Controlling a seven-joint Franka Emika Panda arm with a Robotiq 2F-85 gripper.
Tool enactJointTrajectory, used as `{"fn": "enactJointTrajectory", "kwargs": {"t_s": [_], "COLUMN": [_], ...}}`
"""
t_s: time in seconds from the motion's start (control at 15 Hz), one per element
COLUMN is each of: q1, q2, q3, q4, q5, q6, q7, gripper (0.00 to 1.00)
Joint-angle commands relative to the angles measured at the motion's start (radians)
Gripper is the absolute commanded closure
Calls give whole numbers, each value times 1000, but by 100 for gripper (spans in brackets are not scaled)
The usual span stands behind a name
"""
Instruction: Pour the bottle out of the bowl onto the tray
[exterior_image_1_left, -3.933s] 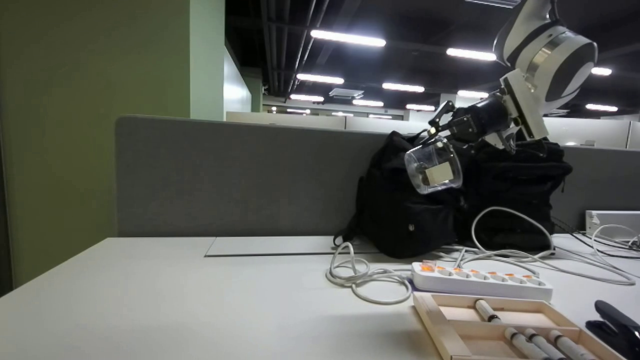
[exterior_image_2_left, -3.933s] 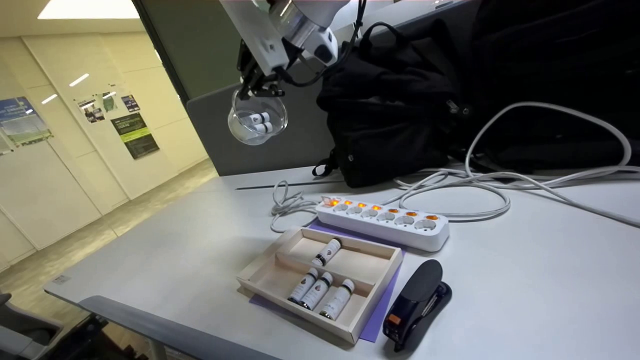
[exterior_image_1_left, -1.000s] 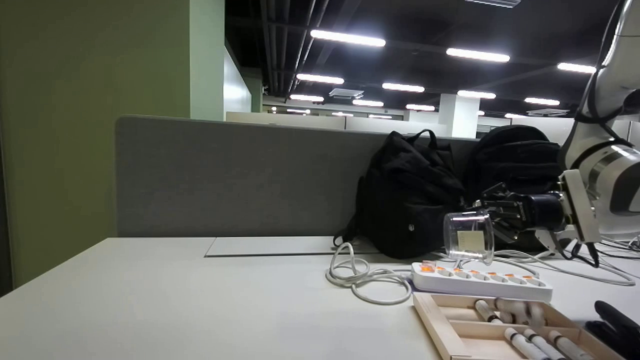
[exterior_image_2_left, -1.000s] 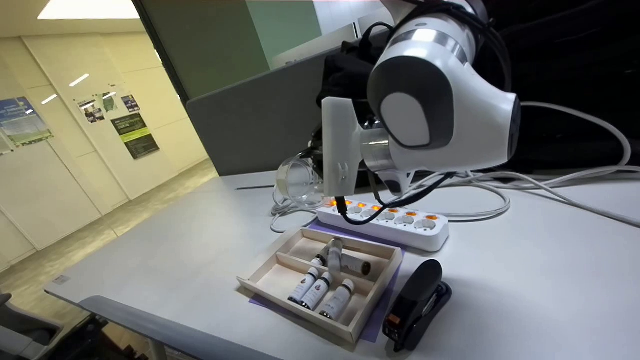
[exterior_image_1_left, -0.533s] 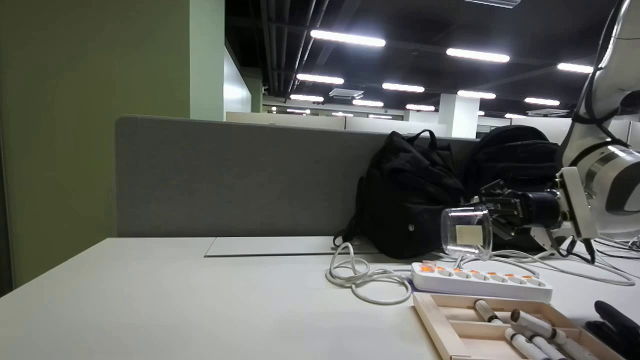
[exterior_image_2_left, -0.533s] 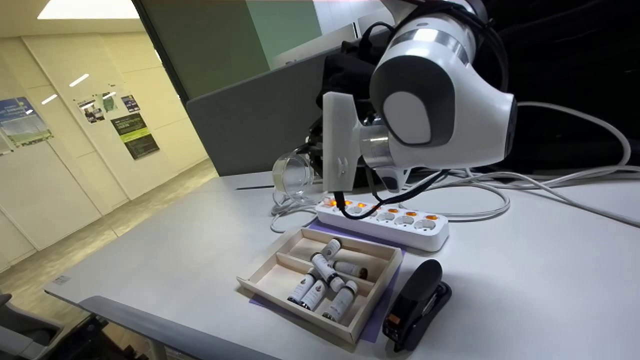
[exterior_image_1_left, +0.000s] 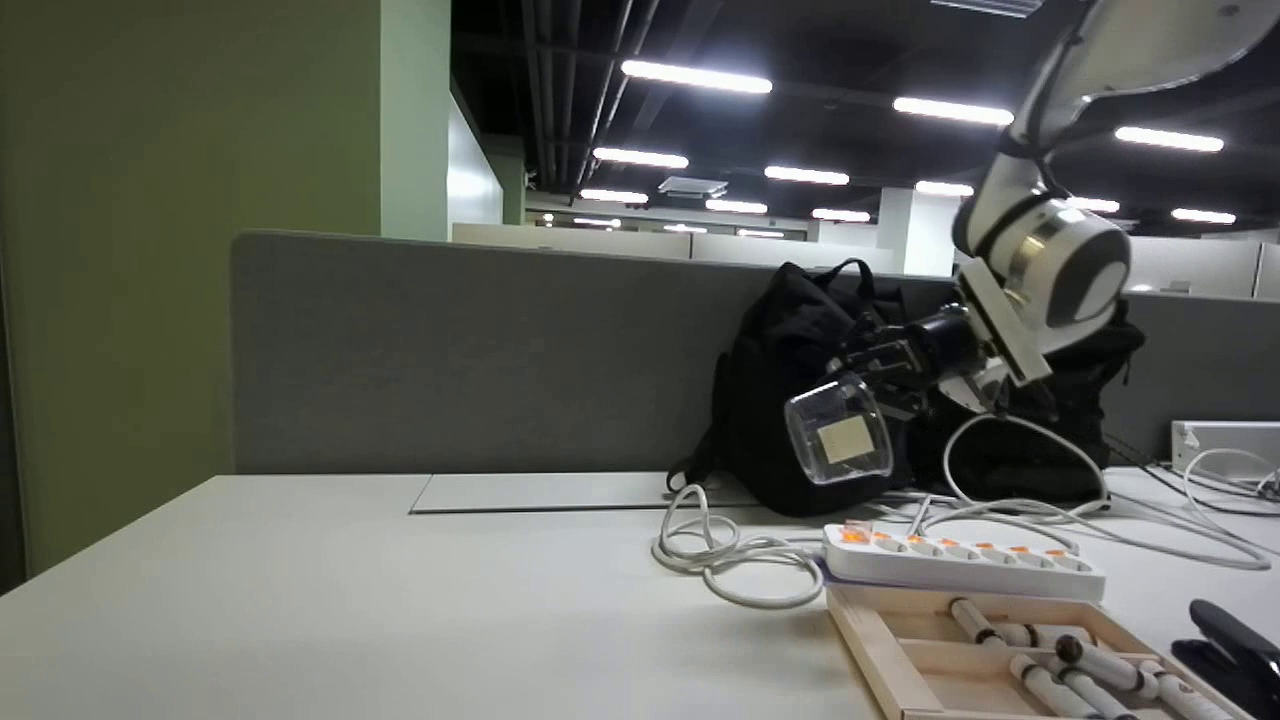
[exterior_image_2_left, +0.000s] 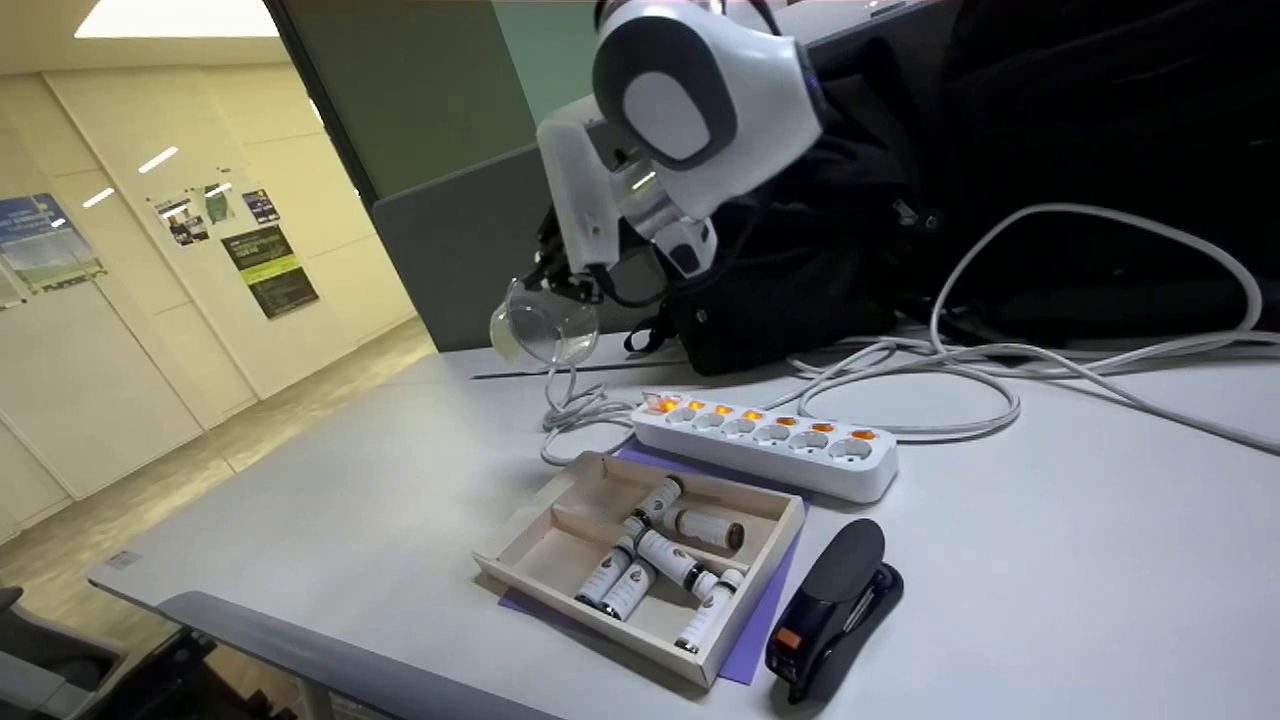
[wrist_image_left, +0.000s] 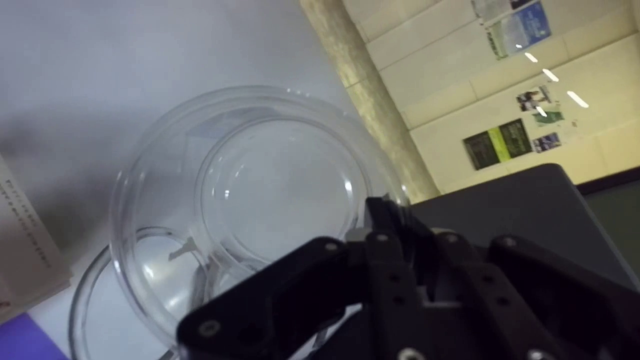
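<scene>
Up higher than the tray (exterior_image_2_left: 553, 555) & apart from it, I hold the bowl (exterior_image_2_left: 545, 325) tilted, gripper (wrist_image_left: 406, 226) pinching its wall. On cam: six btls (exterior_image_2_left: 668, 558) in the tray, pwr strip (exterior_image_2_left: 765, 452) just beside it, blk stapler (exterior_image_2_left: 835, 605) near it.

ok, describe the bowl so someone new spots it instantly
Start at the white robot arm above the desk; follow it to its black claw. That grips the tilted bowl: clear walls and a pale square patch, unlike the white-labelled bottles in the wooden tray.
</scene>
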Motion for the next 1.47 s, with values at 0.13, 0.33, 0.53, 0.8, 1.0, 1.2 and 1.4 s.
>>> {"fn": "enactJointTrajectory", "kwargs": {"t_s": [0.13,0.33,0.53,0.8,1.0,1.2,1.4], "q1": [156,212,253,281,296,323,339], "q2": [76,157,222,240,236,217,185], "q3": [113,161,199,255,290,313,354], "q4": [99,154,206,273,291,308,319], "q5": [-173,-317,-491,-730,-913,-1058,-1133], "q6": [216,295,352,353,373,437,524], "q7": [96,99,108,146,143,136,135], "gripper": [99,99,99,99,69,49,28]}}
